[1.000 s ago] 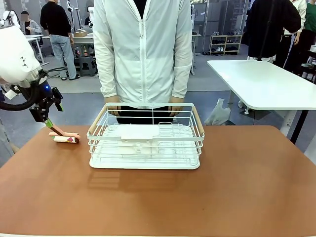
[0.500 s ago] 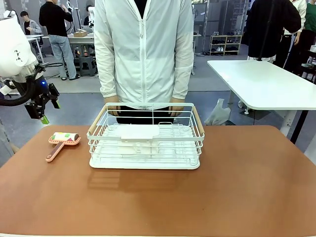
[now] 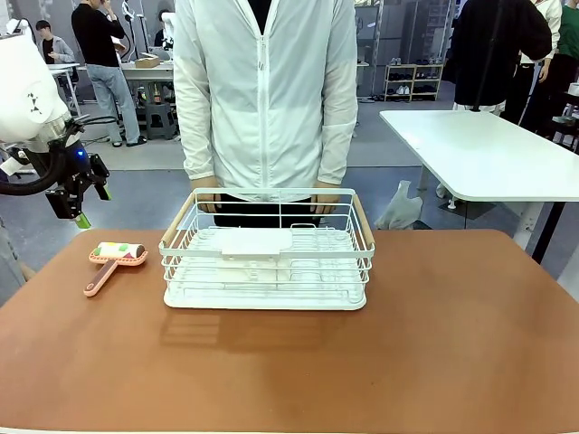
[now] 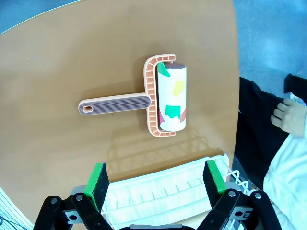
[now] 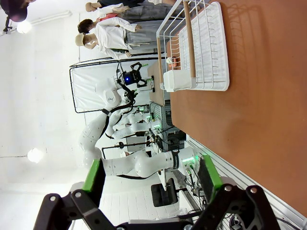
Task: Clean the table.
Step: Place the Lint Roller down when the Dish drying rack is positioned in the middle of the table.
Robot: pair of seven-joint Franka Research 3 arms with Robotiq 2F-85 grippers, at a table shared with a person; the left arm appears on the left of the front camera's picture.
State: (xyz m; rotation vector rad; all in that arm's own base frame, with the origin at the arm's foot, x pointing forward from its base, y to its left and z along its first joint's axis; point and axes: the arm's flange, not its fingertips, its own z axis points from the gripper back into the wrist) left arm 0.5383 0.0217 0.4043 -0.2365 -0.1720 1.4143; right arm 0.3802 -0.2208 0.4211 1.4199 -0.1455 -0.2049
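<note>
Left pincer (image 3: 80, 213) hanging wide open and empty above the lint roller (image 3: 114, 260) lying flat on the reddish tabletop (image 3: 380, 362), just beside the white wire basket (image 3: 268, 253), probably waiting to get binned.

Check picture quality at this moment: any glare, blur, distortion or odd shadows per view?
Front view: sharp, even light; the wire basket casts a soft shadow toward the camera on the table. Left wrist view: crisp lint roller, the basket's grid shadow beside it, table edge bowed by the wide lens. Right wrist view: rolled sideways, bright lamp glare at the left, own hand dark.
</note>
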